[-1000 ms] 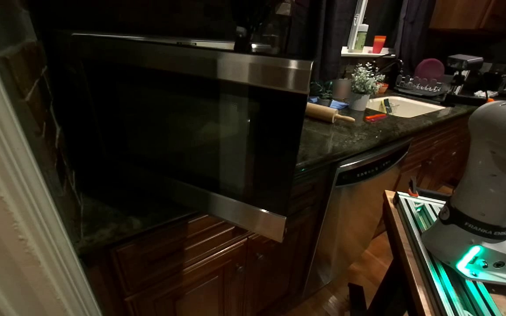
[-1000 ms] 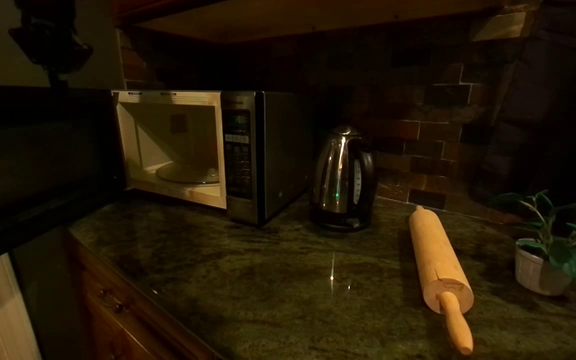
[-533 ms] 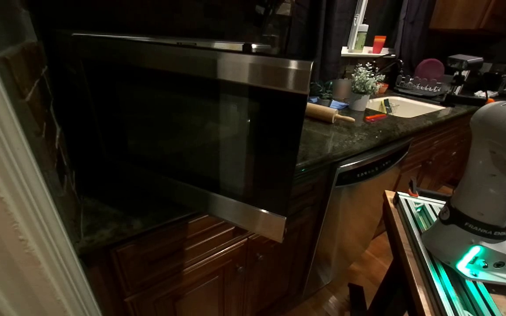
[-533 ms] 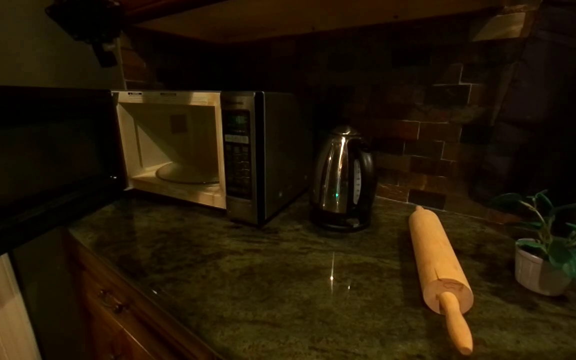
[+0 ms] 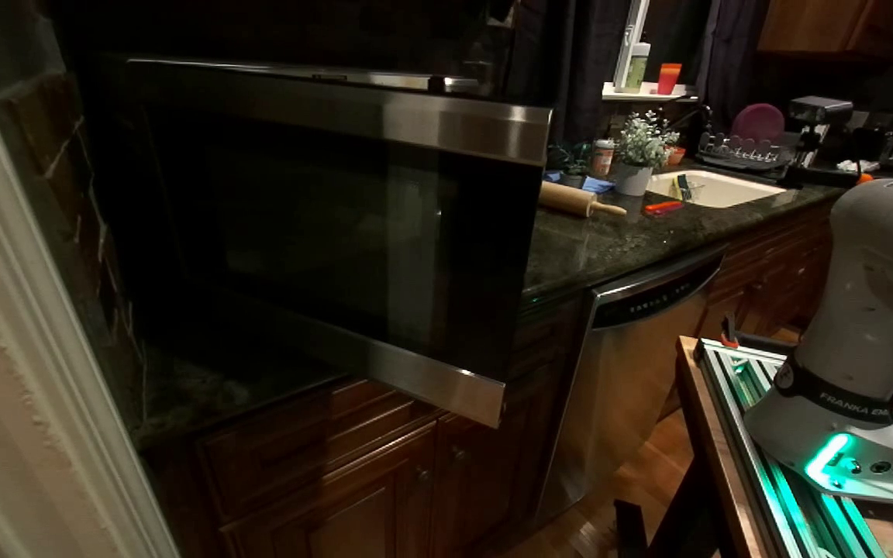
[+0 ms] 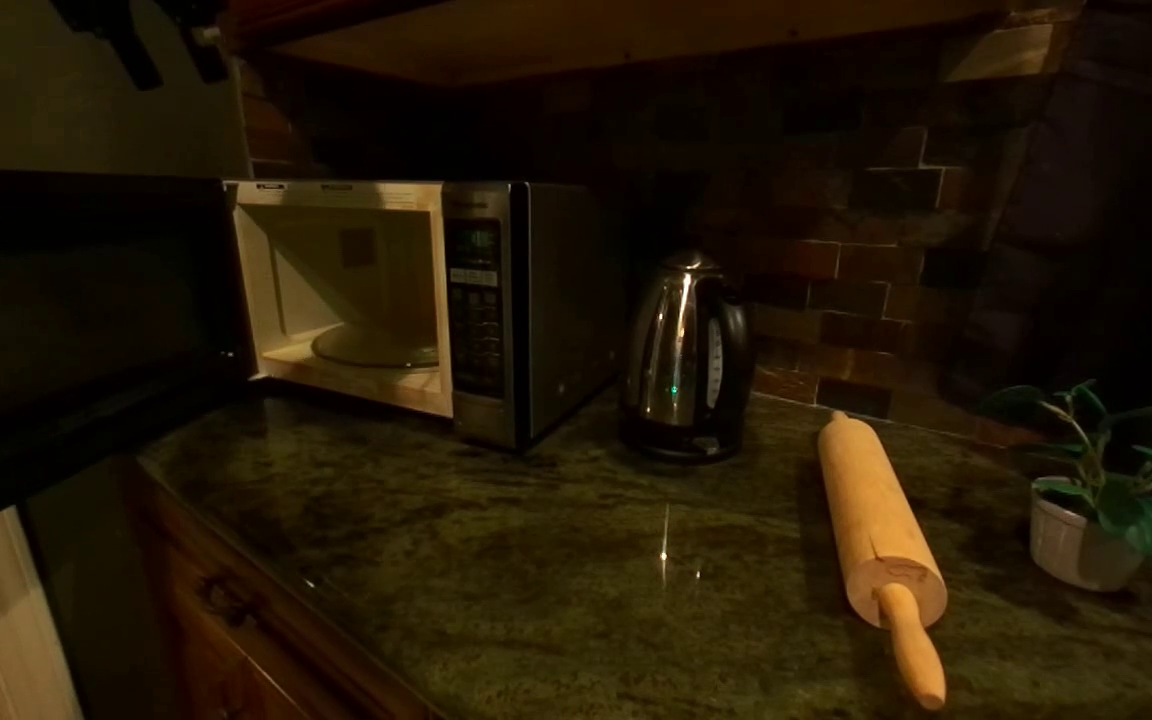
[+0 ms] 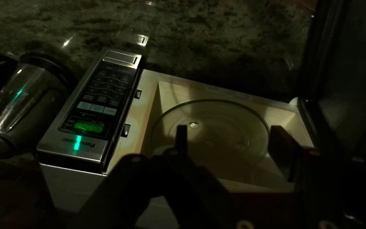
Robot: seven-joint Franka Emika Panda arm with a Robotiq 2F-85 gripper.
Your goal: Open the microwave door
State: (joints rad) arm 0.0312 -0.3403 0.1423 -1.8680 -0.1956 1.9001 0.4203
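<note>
The microwave door (image 5: 322,225), a dark glass window framed in brushed steel, is swung far out from the microwave (image 6: 576,300). Its dark inner side also shows at the left of an exterior view and along the right of the wrist view as the door panel (image 7: 357,73). High at the upper left, above the door's top edge and apart from it, hangs my gripper (image 6: 174,75). In the wrist view the gripper (image 7: 228,133) is open, its dark fingers wide apart with nothing between them. Beyond them lies the glass turntable (image 7: 214,109) inside the lit cavity.
A steel kettle (image 6: 681,360) stands beside the microwave on the green stone counter (image 6: 536,560). Further along are a rolling pin (image 6: 876,500) and a potted plant (image 6: 1086,530). A wooden cabinet (image 6: 636,30) hangs overhead. The arm's base (image 5: 834,418) sits on a bench before the dishwasher (image 5: 617,380).
My gripper has risen from the door's top edge and shifted toward the microwave side. Its fingers, together before, have spread apart. The door stays where it was.
</note>
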